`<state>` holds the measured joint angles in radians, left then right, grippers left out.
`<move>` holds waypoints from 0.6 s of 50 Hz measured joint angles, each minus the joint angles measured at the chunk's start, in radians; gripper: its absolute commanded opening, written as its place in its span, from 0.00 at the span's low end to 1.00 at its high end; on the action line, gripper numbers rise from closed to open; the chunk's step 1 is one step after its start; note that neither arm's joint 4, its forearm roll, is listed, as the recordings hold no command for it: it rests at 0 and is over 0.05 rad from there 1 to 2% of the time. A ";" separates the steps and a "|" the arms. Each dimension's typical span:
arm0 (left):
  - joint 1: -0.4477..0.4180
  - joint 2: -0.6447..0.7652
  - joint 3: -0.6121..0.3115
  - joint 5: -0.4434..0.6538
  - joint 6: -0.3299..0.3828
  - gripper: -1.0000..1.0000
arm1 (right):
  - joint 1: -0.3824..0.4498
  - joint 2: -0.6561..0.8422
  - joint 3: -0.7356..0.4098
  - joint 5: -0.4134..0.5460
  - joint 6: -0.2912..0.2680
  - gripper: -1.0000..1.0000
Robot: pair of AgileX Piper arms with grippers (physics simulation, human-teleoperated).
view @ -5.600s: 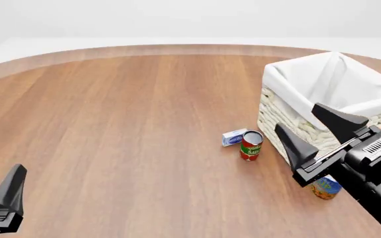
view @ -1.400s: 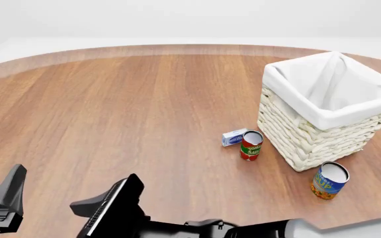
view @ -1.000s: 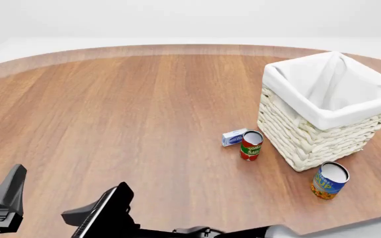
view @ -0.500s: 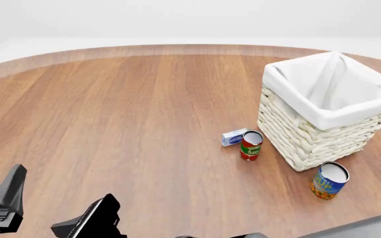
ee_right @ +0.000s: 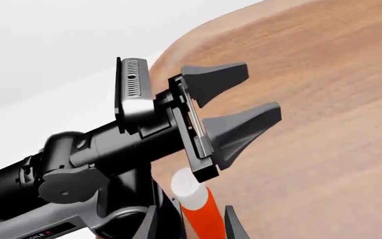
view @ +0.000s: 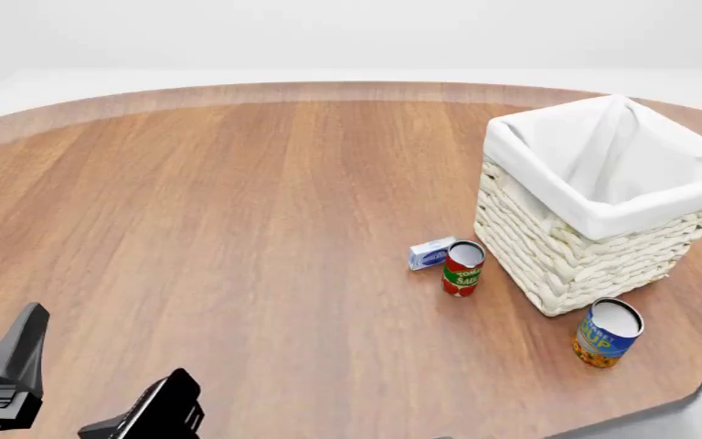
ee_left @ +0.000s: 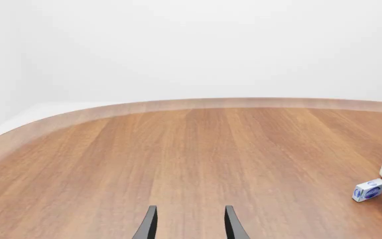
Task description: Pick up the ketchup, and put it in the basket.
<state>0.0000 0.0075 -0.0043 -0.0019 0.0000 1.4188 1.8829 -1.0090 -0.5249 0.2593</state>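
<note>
The ketchup (ee_right: 196,211), a red-orange bottle with a white cap, shows only in the right wrist view; it is out of the front view. My right gripper (ee_right: 189,209) is open, with one finger on each side of the bottle and gaps between. In the front view the right gripper (view: 143,416) is at the bottom edge, left of centre. My left gripper (view: 10,358) is open and empty at the bottom left; it also shows in the right wrist view (ee_right: 260,92), just behind the bottle. The basket (view: 595,215) stands at the far right.
A red-and-green tomato sauce can (view: 462,268) and a small white-blue box (view: 431,252) sit just left of the basket. A blue can (view: 607,332) stands in front of it. The left wrist view shows its open gripper (ee_left: 189,224) over bare wood.
My right arm has swung from beside the basket to the bottom left, sinking further out of the front view over the last second. The left gripper has not moved.
</note>
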 measured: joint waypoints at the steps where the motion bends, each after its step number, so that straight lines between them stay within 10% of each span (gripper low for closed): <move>1: 0.000 0.000 0.000 0.000 0.000 1.00 | 0.001 0.003 -0.001 0.000 0.001 1.00; 30: 0.000 0.000 0.000 0.000 0.000 1.00 | 0.009 0.078 -0.035 -0.031 0.049 1.00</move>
<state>0.0000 0.0075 -0.0043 -0.0019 0.0000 1.4280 1.9606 -1.0437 -0.5557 0.3080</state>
